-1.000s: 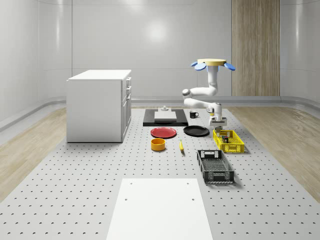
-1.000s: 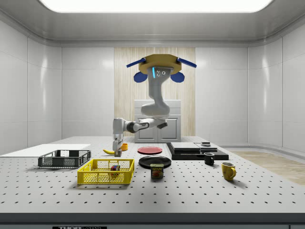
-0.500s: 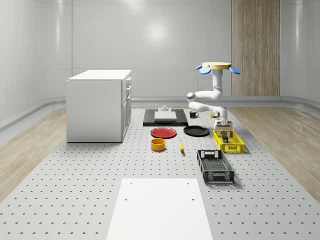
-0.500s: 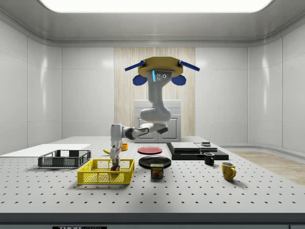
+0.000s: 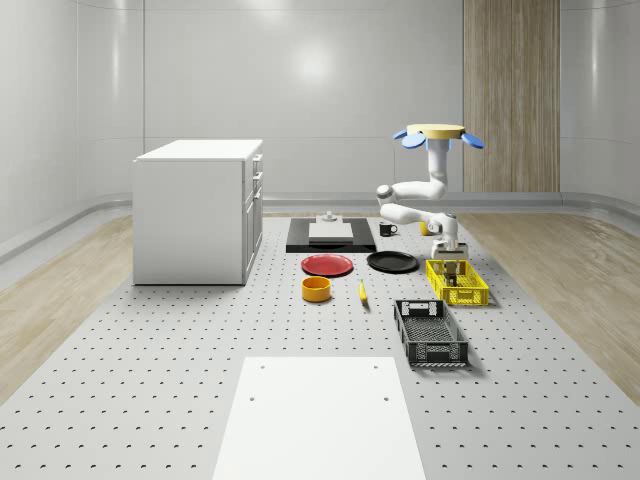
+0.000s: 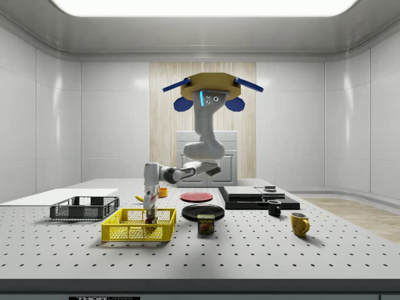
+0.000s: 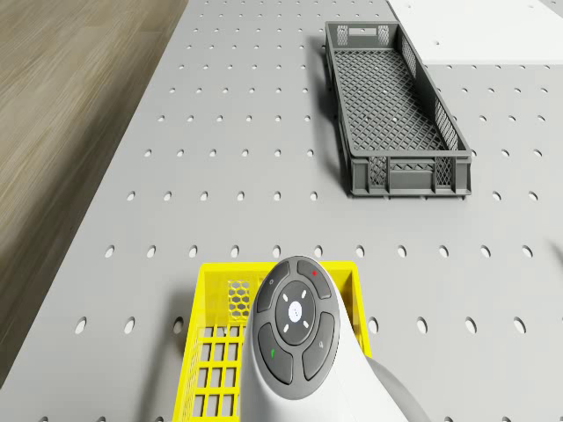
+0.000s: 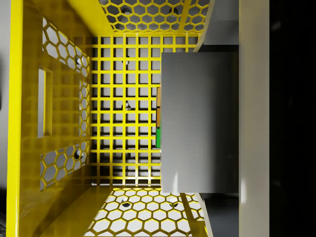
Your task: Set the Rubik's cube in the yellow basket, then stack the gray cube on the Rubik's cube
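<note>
Gray cube clamped between my fingers hangs directly over the multicoloured Rubik's cube lying inside the yellow mesh basket; my drone hovers beside it, gripper dipped within its walls, so straight down.

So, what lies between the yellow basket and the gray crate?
Only bare perforated table; the drone view shows nothing between the yellow basket and the gray crate.

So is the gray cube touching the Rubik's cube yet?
Cannot tell. In the wrist view the gray cube overlaps the Rubik's cube, whose edge peeks out; neither contact nor gap shows.
</note>
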Robot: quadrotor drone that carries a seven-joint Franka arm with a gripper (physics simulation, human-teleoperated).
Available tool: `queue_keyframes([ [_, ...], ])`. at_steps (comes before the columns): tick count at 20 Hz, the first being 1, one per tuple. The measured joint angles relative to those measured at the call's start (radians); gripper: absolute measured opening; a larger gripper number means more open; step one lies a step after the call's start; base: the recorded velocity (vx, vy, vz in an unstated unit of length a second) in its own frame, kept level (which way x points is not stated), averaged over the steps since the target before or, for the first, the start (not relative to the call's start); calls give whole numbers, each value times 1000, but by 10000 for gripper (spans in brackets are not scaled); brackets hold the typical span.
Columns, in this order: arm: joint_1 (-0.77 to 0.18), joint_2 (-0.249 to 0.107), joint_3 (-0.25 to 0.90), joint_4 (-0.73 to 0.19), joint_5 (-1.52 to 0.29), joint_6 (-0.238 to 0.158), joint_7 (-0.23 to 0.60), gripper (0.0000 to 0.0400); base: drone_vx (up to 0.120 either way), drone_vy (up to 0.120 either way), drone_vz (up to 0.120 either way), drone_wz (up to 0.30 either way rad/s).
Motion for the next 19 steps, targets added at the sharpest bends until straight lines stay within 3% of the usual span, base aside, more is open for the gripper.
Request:
queue_keyframes([
  [6, -7, 3, -19, 10, -18, 8, 2, 250, 0, 0, 0, 0],
  [12, -7, 7, -6, 1, -7, -4, 7, 361, 0, 0, 0, 0],
  [19, 4, 5, 59, -31, 53, -38, 13, 393, 0, 0, 0, 0],
])
